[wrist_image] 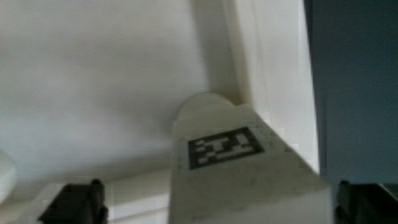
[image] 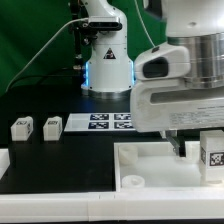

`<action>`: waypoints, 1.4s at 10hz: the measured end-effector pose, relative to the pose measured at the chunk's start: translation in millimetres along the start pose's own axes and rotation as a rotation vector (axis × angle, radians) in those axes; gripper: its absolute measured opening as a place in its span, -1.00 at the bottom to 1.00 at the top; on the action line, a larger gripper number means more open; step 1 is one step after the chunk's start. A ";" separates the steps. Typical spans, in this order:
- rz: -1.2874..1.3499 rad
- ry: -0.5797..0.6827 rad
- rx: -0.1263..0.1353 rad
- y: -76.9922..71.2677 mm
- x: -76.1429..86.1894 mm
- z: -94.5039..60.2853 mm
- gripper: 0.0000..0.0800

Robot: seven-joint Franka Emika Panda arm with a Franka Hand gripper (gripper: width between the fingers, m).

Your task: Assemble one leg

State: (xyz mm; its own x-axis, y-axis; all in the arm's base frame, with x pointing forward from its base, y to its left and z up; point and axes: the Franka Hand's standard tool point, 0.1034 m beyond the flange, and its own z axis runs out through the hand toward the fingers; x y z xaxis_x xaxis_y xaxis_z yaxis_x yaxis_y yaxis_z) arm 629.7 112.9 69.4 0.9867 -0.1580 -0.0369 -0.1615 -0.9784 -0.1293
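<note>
The leg (wrist_image: 222,150) is resting on the large white tray piece (image: 155,168), snug against its raised rim, at the exterior view's right.
The gripper (wrist_image: 219,203) is hovering over it, fingers spread wide and clasping nothing. Two spare legs (image: 20,128) are sitting close together, near the marker board (image: 105,122).

Bright, even indoor light; both pictures are small and soft.

In the exterior view the matte black table (image: 60,150) shows no glare. The large white tray-like piece (image: 150,170) and the arm's bulky white wrist housing (image: 180,95) come close to overexposure, and the housing sits near the lens and out of focus. A blue glow lights the white robot base (image: 108,72). The wrist view is blurred throughout: the small white rectangular leg block (wrist_image: 226,150) carries a smeared tag, with faint grey shading beside it.
</note>
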 end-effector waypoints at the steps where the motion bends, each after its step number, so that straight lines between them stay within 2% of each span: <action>1: -0.079 0.008 -0.012 -3.2 -0.6 0.9 0.62; 2: -0.066 -0.011 -0.013 -3.3 -3.0 1.5 0.62; 3: -0.035 -0.051 -0.019 -2.9 -5.4 1.7 0.23; 4: -0.040 -0.045 -0.018 -3.4 -3.4 1.2 0.23; 5: -0.040 -0.045 -0.018 -3.4 -3.7 1.5 -0.12; 6: -0.040 -0.045 -0.018 -3.2 -3.7 1.5 -0.27; 9: -0.040 -0.045 -0.018 -3.0 -3.6 1.6 -0.27; 11: 0.050 -0.041 0.017 -1.5 0.2 1.6 -0.27; 12: 0.097 -0.036 0.023 -1.3 0.4 1.7 -0.27; 13: 0.151 -0.040 0.040 -0.6 0.4 1.7 -0.27; 14: 0.217 -0.051 0.079 0.0 0.5 2.0 -0.27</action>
State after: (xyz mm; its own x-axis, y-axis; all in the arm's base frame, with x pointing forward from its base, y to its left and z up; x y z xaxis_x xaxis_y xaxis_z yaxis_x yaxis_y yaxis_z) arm 630.1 113.1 67.4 0.9269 -0.3549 -0.1219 -0.3727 -0.9083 -0.1897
